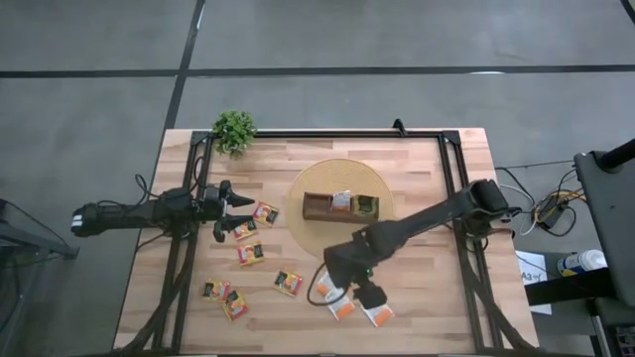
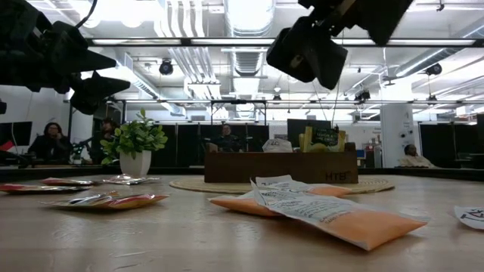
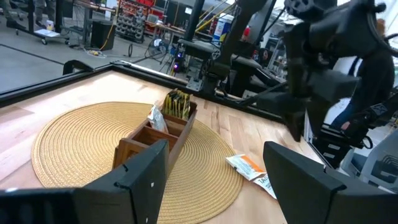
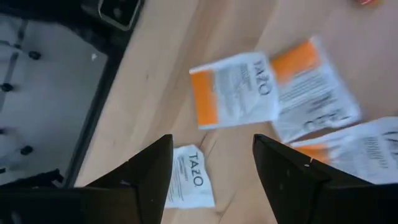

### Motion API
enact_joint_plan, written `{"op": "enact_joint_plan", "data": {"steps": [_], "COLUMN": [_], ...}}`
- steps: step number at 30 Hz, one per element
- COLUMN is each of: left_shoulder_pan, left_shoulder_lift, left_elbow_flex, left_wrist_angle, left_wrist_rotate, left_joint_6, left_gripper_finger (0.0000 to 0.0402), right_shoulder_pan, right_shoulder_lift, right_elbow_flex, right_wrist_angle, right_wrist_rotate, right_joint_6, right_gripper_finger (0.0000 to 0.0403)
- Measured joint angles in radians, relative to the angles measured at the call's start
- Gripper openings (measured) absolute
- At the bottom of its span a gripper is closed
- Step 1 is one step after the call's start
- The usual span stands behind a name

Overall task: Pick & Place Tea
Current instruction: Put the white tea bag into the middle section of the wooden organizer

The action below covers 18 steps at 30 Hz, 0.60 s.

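At the bench's (image 1: 417, 307) left side, well left of the mat (image 1: 340, 204), the left pincer (image 1: 238, 214) hangs with its fingers spread and empty, pointing toward the mat. Just right of it, between pincer and mat, lie yellow-red-black sachets (image 1: 250, 252), with more of them nearer the bench's front edge, left of the mat. A plant (image 1: 235, 129) stands at the back edge, left of the mat. On the mat sits the box (image 1: 339, 206), with a white sachet and green-yellow sachets (image 1: 363, 206) standing in its compartments. In front of the mat, the right pincer (image 1: 365, 288) hovers above the white-orange sachets (image 1: 377, 316), its fingers spread and holding nothing; in the right wrist view one such sachet (image 4: 233, 90) lies flat between the fingers' line of sight, another partly under it, a smaller white one nearer the bench's edge
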Motion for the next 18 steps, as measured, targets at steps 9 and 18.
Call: {"op": "enact_joint_plan", "data": {"steps": [9,18], "left_shoulder_pan": [0.0,0.0], "left_shoulder_lift": [0.0,0.0], "left_elbow_flex": [0.0,0.0], "left_wrist_angle": [0.0,0.0], "left_wrist_rotate": [0.0,0.0], "left_joint_6": [0.0,0.0], "left_gripper_finger": [0.0257,0.0257], "right_shoulder_pan": [0.064,0.086], "right_shoulder_lift": [0.064,0.138], "right_elbow_flex": [-0.054,-0.067], "right_wrist_angle": [0.047,0.08], "right_wrist_rotate": [-0.005,-0.007], "right_joint_6": [-0.003,-0.009], "right_gripper_finger": [0.0219,0.0219]}}
